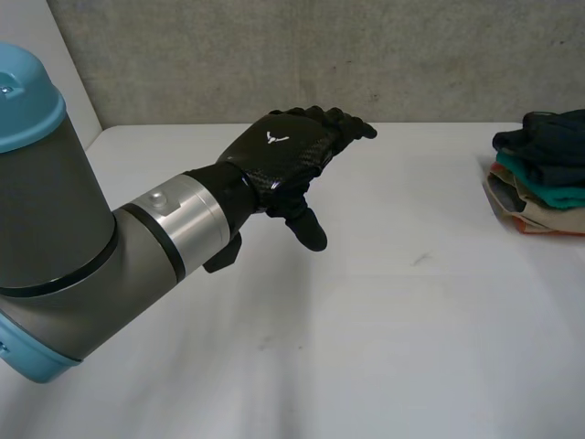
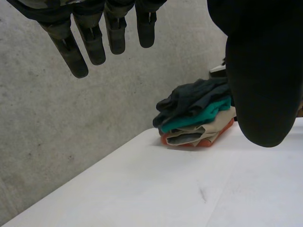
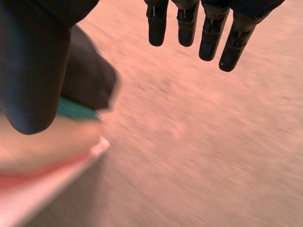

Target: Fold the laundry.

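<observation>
My left hand (image 1: pixel 285 151) has a glossy woven black shell; on the smooth matt table (image 1: pixel 393 311), the laundry pile (image 1: pixel 541 174) is soft cloth.

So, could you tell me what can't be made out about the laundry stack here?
Head view: the clothes stack is cut off by the picture's edge.
Left wrist view: the left hand's thumb covers one end of the stack.
Right wrist view: the right hand's thumb hides part of it; its layers cannot be told apart.
</observation>
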